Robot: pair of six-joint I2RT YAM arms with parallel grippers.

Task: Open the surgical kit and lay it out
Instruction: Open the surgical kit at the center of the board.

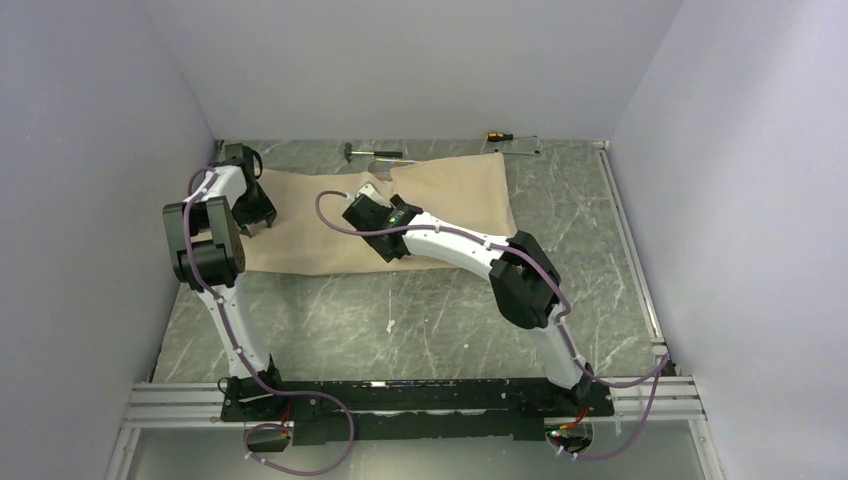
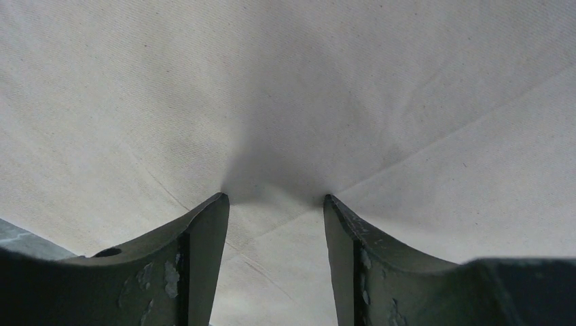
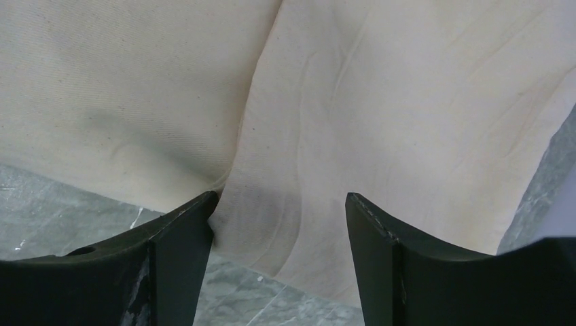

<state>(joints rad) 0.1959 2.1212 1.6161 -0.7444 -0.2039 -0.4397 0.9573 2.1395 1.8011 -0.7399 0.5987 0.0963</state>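
The beige wrap cloth (image 1: 445, 205) lies spread and folded across the far half of the marble table, with a raised fold near its middle. My left gripper (image 1: 262, 220) is open over the cloth's left end. In the left wrist view the left gripper (image 2: 275, 198) has its tips down on the cloth (image 2: 407, 102), astride a crease. My right gripper (image 1: 380, 243) is open near the cloth's near edge. In the right wrist view the right gripper (image 3: 280, 195) straddles a folded flap of cloth (image 3: 407, 102) at its edge. Tray, clamps, tweezers and gauze are hidden.
A black-handled hammer (image 1: 372, 153) and a yellow-handled screwdriver (image 1: 497, 135) lie by the back wall, beyond the cloth. Bare marble table (image 1: 400, 320) stretches between the cloth and the arm bases. Walls close in the left, back and right sides.
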